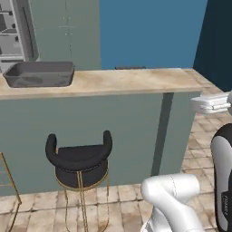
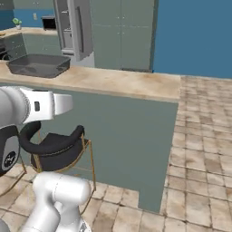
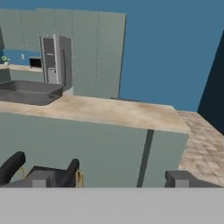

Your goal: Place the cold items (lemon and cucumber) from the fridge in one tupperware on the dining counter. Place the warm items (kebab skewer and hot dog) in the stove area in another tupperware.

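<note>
A dark grey open tupperware (image 1: pixel 38 74) (image 2: pixel 38 65) (image 3: pixel 26 92) sits at the left end of the beige dining counter (image 1: pixel 131 80) (image 2: pixel 131 84) (image 3: pixel 118 113). It looks empty. Behind it the fridge (image 1: pixel 18 31) (image 2: pixel 72 27) (image 3: pixel 57 61) stands with its door open and its shelves showing. My gripper (image 3: pixel 109 179) is open with nothing between its fingers. It is held in front of the counter, about level with its top, looking across the counter. The lemon, cucumber, kebab skewer and hot dog are out of view.
A black bar stool (image 1: pixel 79 158) (image 2: pixel 52 145) (image 3: pixel 39 170) with gold legs stands against the counter front, below and left of the hand. Tiled floor (image 2: pixel 199 149) runs past the counter's right end. A blue wall (image 3: pixel 166 52) lies behind.
</note>
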Controlling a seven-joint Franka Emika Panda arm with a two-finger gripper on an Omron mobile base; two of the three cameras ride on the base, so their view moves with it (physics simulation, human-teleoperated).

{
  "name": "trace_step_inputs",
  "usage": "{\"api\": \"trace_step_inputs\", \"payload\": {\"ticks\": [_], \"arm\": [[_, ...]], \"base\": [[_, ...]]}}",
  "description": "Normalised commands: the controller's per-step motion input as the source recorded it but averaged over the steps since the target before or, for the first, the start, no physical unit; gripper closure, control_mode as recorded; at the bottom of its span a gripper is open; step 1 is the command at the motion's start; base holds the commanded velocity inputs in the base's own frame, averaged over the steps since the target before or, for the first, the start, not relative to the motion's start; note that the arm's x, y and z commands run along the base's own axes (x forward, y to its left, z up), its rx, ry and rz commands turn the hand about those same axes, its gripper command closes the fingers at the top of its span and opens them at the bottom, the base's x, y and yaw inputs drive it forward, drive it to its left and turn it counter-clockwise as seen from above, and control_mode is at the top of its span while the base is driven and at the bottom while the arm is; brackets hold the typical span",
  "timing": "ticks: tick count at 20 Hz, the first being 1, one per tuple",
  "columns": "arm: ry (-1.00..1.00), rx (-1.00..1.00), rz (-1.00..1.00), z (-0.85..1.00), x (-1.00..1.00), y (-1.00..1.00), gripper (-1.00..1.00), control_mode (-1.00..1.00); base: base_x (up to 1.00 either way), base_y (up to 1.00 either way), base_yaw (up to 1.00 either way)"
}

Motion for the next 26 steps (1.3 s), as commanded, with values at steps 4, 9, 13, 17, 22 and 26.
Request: {"api": "trace_step_inputs", "payload": {"ticks": [4,9,13,17,22,26], "arm": [[0.0,0.0,0.0,0.0,0.0,0.0,-1.0,1.0],[0.0,0.0,0.0,0.0,0.0,0.0,-1.0,1.0],[0.0,0.0,0.0,0.0,0.0,0.0,-1.0,1.0],[0.0,0.0,0.0,0.0,0.0,0.0,-1.0,1.0],[0.0,0.0,0.0,0.0,0.0,0.0,-1.0,1.0],[0.0,0.0,0.0,0.0,0.0,0.0,-1.0,1.0]], "base": [[0.03,-1.0,0.26],[0.21,-1.0,0.32],[0.46,-1.0,0.36],[0.55,-1.0,0.36],[0.61,-1.0,0.29],[0.62,-1.0,0.29]]}}
